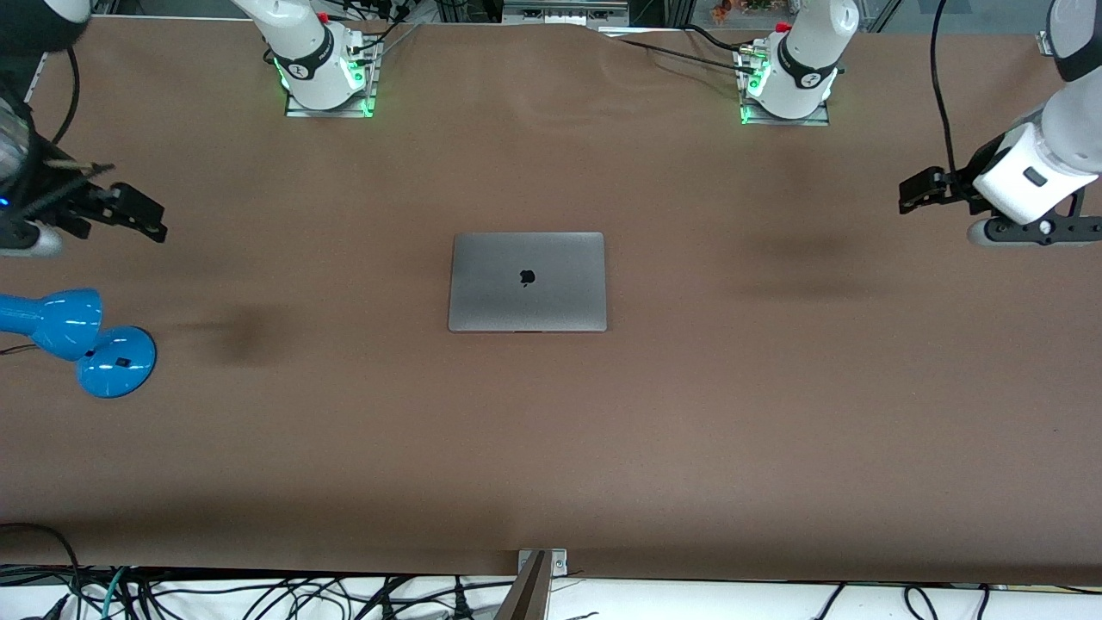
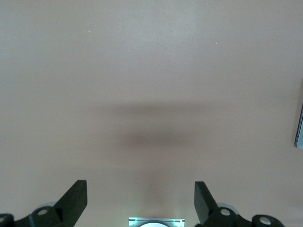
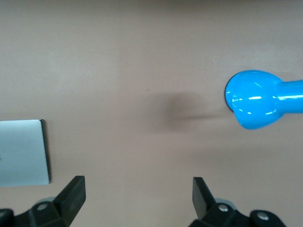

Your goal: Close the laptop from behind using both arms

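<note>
The laptop (image 1: 527,282) lies shut and flat in the middle of the table, grey lid up with the black logo showing. Both arms hang in the air well away from it. My left gripper (image 1: 916,193) is over the left arm's end of the table, open and holding nothing. My right gripper (image 1: 140,214) is over the right arm's end, open and holding nothing too. The left wrist view has my left gripper (image 2: 140,198) over bare table, with a sliver of the laptop (image 2: 299,127) at the frame's edge. My right gripper (image 3: 138,196) shows a corner of the laptop (image 3: 22,152).
A blue desk lamp (image 1: 77,340) lies on the brown table (image 1: 775,413) at the right arm's end, nearer the front camera than my right gripper; its head (image 3: 253,99) shows in the right wrist view. The arm bases (image 1: 327,73) stand along the table's back edge.
</note>
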Action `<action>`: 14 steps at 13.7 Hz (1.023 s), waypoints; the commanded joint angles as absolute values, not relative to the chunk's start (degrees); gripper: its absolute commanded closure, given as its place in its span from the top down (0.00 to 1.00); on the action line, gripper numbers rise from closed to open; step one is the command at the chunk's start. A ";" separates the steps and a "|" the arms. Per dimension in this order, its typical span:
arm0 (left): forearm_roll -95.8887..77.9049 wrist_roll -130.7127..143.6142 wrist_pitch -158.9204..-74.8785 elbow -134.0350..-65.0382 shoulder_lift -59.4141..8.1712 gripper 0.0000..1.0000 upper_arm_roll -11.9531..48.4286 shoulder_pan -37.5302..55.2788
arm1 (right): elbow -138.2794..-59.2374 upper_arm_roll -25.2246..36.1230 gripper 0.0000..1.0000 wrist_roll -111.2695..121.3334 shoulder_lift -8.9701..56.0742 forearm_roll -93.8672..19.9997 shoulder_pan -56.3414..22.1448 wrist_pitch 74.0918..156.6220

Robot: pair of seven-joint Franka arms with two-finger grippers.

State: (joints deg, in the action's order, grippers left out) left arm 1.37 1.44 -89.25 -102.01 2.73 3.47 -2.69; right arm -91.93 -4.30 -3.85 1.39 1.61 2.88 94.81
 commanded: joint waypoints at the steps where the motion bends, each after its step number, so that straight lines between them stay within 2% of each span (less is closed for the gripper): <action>1: 2.63 0.70 -88.17 -102.93 5.45 1.00 1.85 1.04 | -94.13 -2.64 1.00 -3.16 -0.79 -0.09 2.11 93.61; 5: 2.11 1.14 -86.66 -98.36 5.36 1.00 1.41 1.93 | -93.96 -0.71 1.00 -3.43 -1.50 -0.44 1.93 90.18; 14: 1.84 1.32 -86.75 -96.86 2.55 1.00 1.49 1.23 | -93.96 -0.62 1.00 -3.87 -0.70 -2.99 1.58 91.49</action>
State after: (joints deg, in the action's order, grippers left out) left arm 1.60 1.54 -87.78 -99.22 3.97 1.61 1.03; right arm -93.01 -1.39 -3.89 0.19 -2.12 2.00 90.92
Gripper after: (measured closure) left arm 0.000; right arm 0.000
